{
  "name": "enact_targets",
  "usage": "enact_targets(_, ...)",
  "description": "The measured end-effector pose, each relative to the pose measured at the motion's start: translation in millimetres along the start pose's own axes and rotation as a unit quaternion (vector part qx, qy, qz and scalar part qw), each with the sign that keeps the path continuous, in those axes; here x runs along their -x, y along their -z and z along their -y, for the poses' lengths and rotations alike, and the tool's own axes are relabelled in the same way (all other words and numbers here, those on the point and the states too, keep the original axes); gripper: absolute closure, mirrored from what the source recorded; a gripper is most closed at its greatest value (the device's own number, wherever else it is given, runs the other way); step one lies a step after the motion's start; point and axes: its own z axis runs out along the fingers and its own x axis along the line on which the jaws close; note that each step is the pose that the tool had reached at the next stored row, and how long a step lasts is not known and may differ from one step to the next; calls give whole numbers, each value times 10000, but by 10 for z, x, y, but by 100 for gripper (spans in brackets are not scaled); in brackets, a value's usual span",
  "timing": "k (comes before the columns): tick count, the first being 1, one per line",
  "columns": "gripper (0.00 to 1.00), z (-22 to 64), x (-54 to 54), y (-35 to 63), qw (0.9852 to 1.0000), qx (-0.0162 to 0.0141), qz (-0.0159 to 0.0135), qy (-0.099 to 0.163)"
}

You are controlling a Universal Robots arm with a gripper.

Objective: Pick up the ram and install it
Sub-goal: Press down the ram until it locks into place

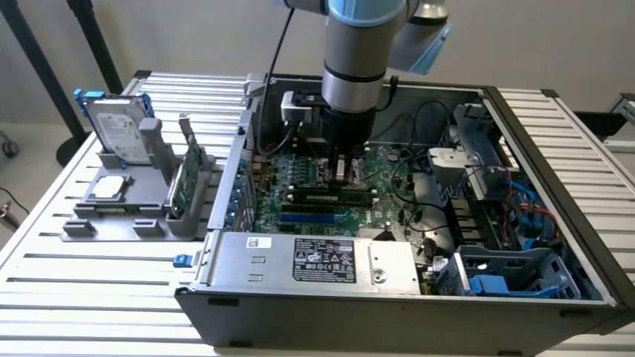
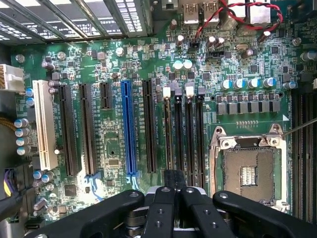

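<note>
The ram point(image 1: 328, 198), a long thin green stick with dark chips, stands on edge in a memory slot of the motherboard point(image 1: 297, 167) inside the open computer case point(image 1: 397, 316). In the wrist view I take the brownish strip in one of the black memory slots for the ram's top edge point(image 2: 169, 134). My gripper point(image 1: 343, 177) reaches down into the case right above the ram. Its fingers point(image 2: 163, 198) are shut together with nothing visible between them, and their tip sits over the end of that slot; whether it touches the ram I cannot tell.
A grey fixture point(image 1: 119, 216) at the exterior view's left holds a hard drive in a blue frame point(image 1: 117, 130), a green expansion card point(image 1: 189, 178) and a processor chip point(image 1: 107, 188). Around the slots are the power supply point(image 1: 317, 260), an open processor socket point(image 2: 247, 171), cables point(image 1: 427, 119) and blue drive bays point(image 1: 511, 279).
</note>
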Motion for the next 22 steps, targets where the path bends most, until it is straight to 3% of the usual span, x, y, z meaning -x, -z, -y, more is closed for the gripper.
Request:
enact_targets(8,89,0,1,-43,10000,2,-2,8)
enact_targets(10,89,1,4,-4,10000,4,12,8)
enact_targets(15,89,-3,-3,160,10000,34,-1,9)
enact_targets(22,89,-3,-3,161,10000,38,-4,9)
